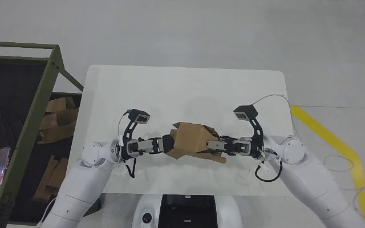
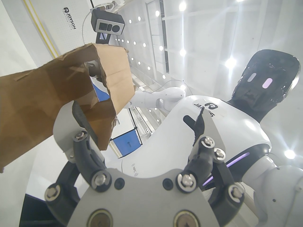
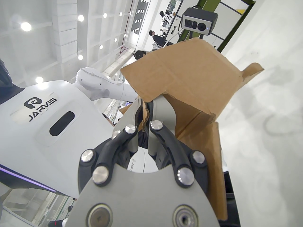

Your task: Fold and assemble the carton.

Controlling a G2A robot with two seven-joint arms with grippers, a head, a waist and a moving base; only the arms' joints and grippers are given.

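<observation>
Half done at best: your right gripper [image 3: 144, 109] pinches a carton [image 1: 191, 139] flap; left gripper [image 2: 140, 115] sits alongside, jaws spread; flaps not yet folded.

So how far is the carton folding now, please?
Done: the carton is already opened into a box shape. In hand: the right gripper is shut on one edge; the left gripper is open, one finger beside the carton's wall. Left: loose flaps stick out, so folding them shut probably remains.
</observation>
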